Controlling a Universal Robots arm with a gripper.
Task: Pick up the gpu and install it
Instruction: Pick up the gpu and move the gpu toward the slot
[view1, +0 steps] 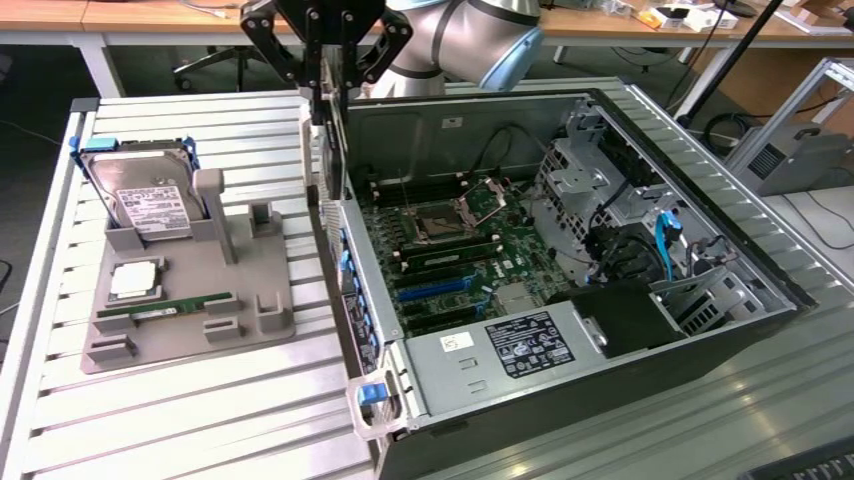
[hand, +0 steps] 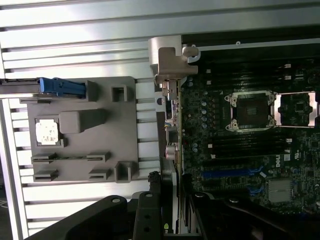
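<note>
The gpu (view1: 318, 120) hangs edge-on from my gripper (view1: 327, 75), which is shut on it. Its silver end bracket points sideways, and the card sits above the open computer case's (view1: 694, 350) wall at the exterior view's left. In the wrist view the gpu (hand: 169, 107) runs as a thin strip from its silver bracket to my gripper (hand: 172, 207). It lies along the edge of the motherboard (hand: 250, 150). The blue expansion slot (hand: 232, 173) lies apart from the card, further in on the board. That blue slot (view1: 438, 290) sits low on the motherboard (view1: 454, 240).
At the exterior view's left a grey holder (view1: 254, 290) stands on the slatted table, carrying a hard drive (view1: 147, 195), a processor chip (view1: 134, 280) and a RAM stick (view1: 167, 305). Drive cages and cables (view1: 654, 240) line the case's far side, with a power supply (view1: 521, 345) nearest.
</note>
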